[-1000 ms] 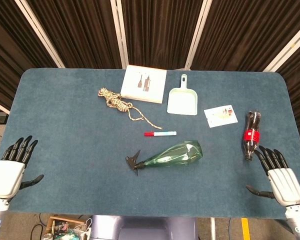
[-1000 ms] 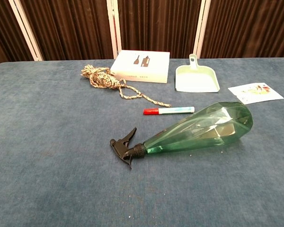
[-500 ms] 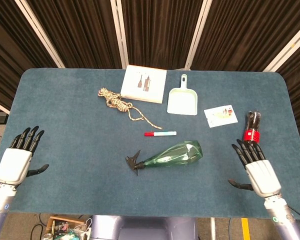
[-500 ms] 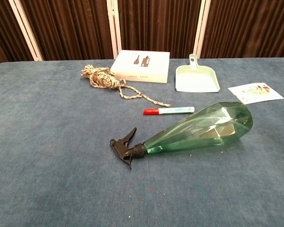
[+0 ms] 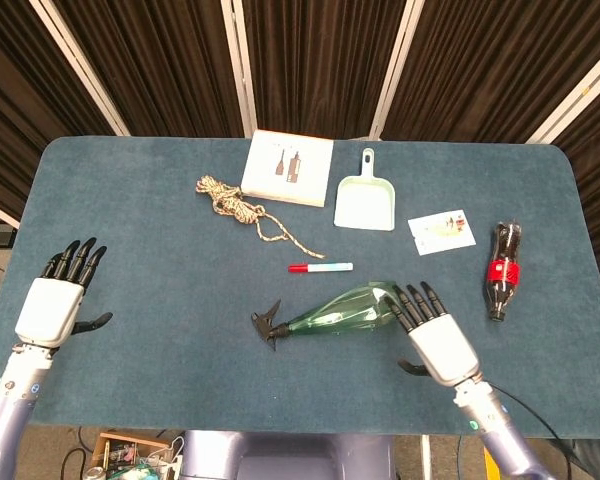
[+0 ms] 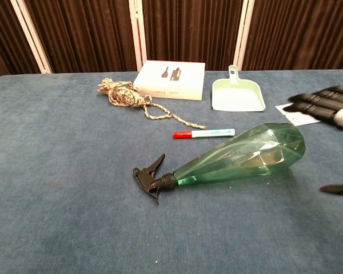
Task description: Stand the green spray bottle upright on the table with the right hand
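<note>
Right hand (image 5: 436, 335) moved beside one green spray bottle (image 5: 345, 309).

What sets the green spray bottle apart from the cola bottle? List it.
The green spray bottle is clear green, cone-shaped, with a black trigger head; the cola bottle is dark, slimmer, red-labelled. The spray bottle lies crosswise mid-table beside the right hand; the cola bottle points lengthwise near the right edge. Both lie on their sides.

The right hand (image 5: 435, 335) was held flat, palm down, with its fingers (image 6: 320, 105) extended and spread and the thumb stuck out to the side; nothing was gripped. The left hand (image 5: 52, 305) was likewise held empty, fingers spread and pointing forward, thumb out sideways.
</note>
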Motion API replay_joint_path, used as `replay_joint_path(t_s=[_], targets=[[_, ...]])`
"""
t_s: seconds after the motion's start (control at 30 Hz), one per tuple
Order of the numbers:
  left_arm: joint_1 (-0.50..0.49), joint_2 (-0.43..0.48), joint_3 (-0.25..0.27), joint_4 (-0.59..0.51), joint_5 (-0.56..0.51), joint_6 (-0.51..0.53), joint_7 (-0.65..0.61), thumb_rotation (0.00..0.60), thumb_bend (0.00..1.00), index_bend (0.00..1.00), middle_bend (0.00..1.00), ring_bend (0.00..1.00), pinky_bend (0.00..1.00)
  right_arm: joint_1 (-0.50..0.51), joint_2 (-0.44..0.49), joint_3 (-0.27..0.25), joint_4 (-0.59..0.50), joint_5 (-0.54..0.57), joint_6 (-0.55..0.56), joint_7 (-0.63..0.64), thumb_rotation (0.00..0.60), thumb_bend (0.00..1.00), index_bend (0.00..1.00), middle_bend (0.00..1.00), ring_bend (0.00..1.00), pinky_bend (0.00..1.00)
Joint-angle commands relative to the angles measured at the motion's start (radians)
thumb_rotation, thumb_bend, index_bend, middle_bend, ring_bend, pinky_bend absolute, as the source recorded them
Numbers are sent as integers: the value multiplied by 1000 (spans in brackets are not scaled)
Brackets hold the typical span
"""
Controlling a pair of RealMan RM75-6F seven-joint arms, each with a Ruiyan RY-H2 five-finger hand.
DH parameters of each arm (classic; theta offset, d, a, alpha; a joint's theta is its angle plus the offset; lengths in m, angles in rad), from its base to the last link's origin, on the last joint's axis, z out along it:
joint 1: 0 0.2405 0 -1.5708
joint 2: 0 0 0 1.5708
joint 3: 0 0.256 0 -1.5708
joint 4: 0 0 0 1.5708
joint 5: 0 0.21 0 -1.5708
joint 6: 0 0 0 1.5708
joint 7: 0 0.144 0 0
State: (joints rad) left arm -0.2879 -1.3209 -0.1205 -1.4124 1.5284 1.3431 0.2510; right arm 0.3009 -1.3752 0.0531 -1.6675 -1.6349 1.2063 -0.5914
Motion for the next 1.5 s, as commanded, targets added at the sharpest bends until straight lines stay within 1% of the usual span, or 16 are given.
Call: replay_joint_path(t_s=[0.03,0.07,0.33,0.53,0.67,0.73,0.9,1.0,1.23,1.5], targets=[[-12,-2,-8,11,-15,-17,-7,600,56,0,0,0,174,10,-59,-16,-19,30,-37,-99,600,186,0,0,0,0],[-19,-2,-11,17,-23,-28,-12,600,56,0,0,0,175,12,-79,-19,-18,35,-44,-135,600,186,0,0,0,0],[-45,-1,-13,40,-42,-65,-45,600,57,0,0,0,174,38,-188,-24,-2,51,-80,-295,600,187,0,0,0,0],[-43,3,-7,42,-45,-56,-54,600,57,0,0,0,175,79,-261,-12,63,16,-93,-360,600,202,0,0,0,0],[-41,6,-11,42,-68,-62,-60,600,60,0,0,0,175,102,-284,-2,87,6,-102,-397,600,208,0,0,0,0],[-43,10,-10,42,-74,-68,-67,600,60,0,0,0,174,112,-287,1,92,6,-110,-407,600,233,0,0,0,0],[-46,17,-15,50,-101,-84,-84,600,60,0,0,0,175,151,-287,13,94,6,-148,-382,600,306,0,0,0,0],[-43,24,-22,52,-122,-88,-99,600,60,0,0,0,175,173,-286,18,98,-4,-163,-361,600,322,0,0,0,0],[-40,38,-40,64,-169,-94,-126,600,60,0,0,0,174,230,-288,38,120,-4,-208,-298,600,324,0,0,0,0],[-50,36,-44,87,-195,-120,-138,600,60,0,0,0,174,299,-302,64,214,23,-279,-237,600,328,0,0,0,0]])
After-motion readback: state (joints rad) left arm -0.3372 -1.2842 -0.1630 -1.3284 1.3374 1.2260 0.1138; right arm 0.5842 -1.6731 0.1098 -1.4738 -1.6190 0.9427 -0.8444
